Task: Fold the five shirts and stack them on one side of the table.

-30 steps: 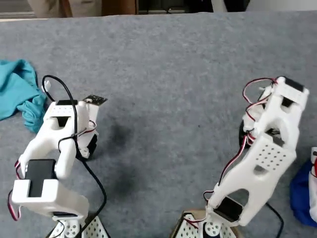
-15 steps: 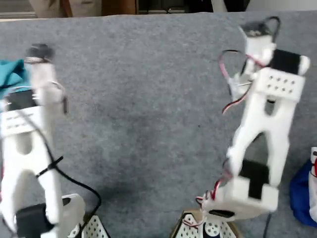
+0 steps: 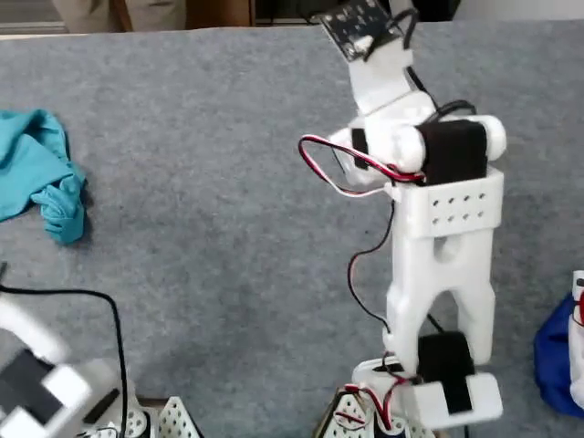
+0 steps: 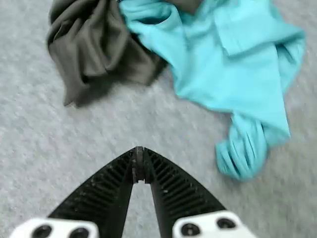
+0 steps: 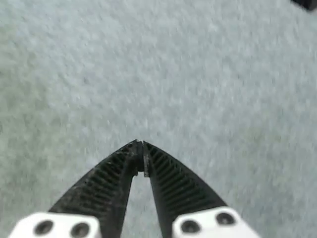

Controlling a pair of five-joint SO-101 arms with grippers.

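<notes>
A crumpled teal shirt (image 3: pixel 36 173) lies at the table's left edge. The left wrist view shows this teal shirt (image 4: pixel 233 64) beside a bunched dark brown shirt (image 4: pixel 99 49). My left gripper (image 4: pixel 138 168) hovers shut and holds nothing, a short way off both, over bare cloth. A blue shirt (image 3: pixel 557 365) sits at the right edge with a white and red garment (image 3: pixel 578 310) against it. My right arm (image 3: pixel 447 228) stretches toward the table's far side. Its gripper (image 5: pixel 140 158) is shut over bare grey table, with nothing held.
Grey felt table (image 3: pixel 219 137) covers the workspace, with open room across its middle. The left arm (image 3: pixel 46 392) sits in the near left corner, with a black cable (image 3: pixel 100 301) looping over it. The arm bases stand at the near edge.
The right arm has swung up from the right and toward the far middle of the table. The left arm rose at the left, then drew back into the near left corner.
</notes>
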